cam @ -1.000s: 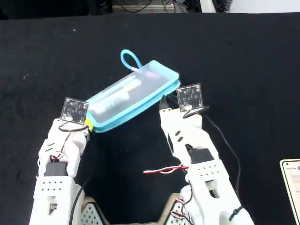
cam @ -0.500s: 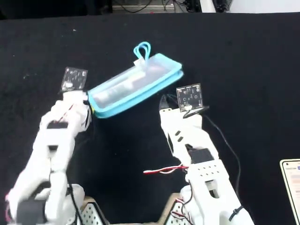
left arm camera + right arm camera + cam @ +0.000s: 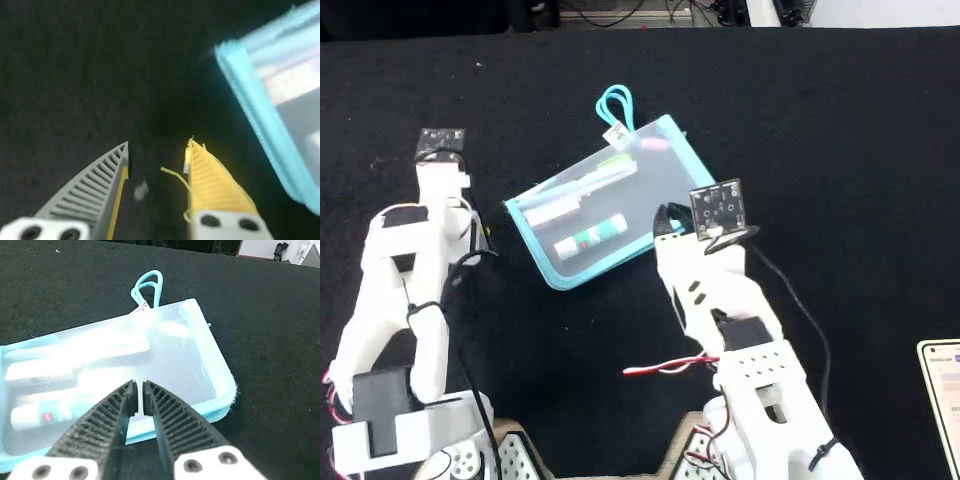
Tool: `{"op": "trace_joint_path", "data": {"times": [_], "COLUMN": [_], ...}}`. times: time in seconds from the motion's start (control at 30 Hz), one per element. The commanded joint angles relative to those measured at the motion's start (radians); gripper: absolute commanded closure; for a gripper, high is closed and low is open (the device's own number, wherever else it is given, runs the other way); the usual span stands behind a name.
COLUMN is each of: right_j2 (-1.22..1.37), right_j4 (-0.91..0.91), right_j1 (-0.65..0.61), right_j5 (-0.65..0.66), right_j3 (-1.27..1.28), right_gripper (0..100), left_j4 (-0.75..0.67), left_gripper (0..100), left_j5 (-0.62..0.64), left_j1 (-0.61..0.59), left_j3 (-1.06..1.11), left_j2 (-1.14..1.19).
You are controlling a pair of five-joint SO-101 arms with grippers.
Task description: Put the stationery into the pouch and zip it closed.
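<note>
The pouch (image 3: 600, 215) lies flat mid-bench (image 3: 820, 120) with the stationery (image 3: 585, 240) inside. I judge it soft, light and apt to slide or buckle. I'd pinch its stiffer teal rim, or the loop (image 3: 614, 104) at its 12 o'clock. My left fingers (image 3: 194, 160) are spread and empty at its 9 o'clock. My right fingers (image 3: 131, 392) are all but closed on nothing I can see, at its 4 o'clock.

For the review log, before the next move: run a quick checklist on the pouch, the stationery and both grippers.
1. Stationery inside the pouch: ok; a glue stick shows through its mesh face.
2. Pouch lying flat on the black table: ok.
3. Zip closed: cannot tell.
4. Left gripper free: ok; open, empty, apart from the pouch.
5. Right gripper gripping anything: no; jaws nearly shut over the pouch's edge.
</note>
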Motion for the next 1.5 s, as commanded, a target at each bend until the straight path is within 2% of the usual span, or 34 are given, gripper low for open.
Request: {"op": "trace_joint_path", "data": {"times": [0.0, 0.17, 0.27, 0.6, 0.83, 1.1, 1.47], "right_j2": [0.001, 0.001, 0.001, -0.004, -0.004, -0.028, -0.423], "right_j4": [-0.026, -0.025, -0.021, -0.025, -0.011, 0.181, 0.479], "right_j1": [-0.012, -0.011, -0.006, 0.037, 0.057, 0.203, 0.184], "right_j5": [0.006, 0.008, 0.009, 0.008, 0.012, 0.011, 0.006], "right_j3": [-0.030, -0.030, -0.031, -0.036, -0.016, -0.035, 0.054], "right_gripper": [97.8, 98.2, 98.8, 98.8, 98.7, 98.7, 98.7], "left_j4": [0.006, -0.181, -0.186, -0.189, -0.261, -0.269, -0.295], "left_gripper": [82, 92, 97, 97, 97, 97, 97], "left_j5": [0.011, 0.106, 0.130, 0.232, 0.229, 0.232, 0.229], "left_j1": [0.025, 0.076, 0.074, 0.022, 0.028, 0.028, 0.030], "left_j3": [-0.008, 0.154, 0.165, 0.197, 0.289, 0.318, 0.341], "left_j2": [0.000, -0.011, -0.028, -0.083, -0.170, -0.218, -0.229]}}
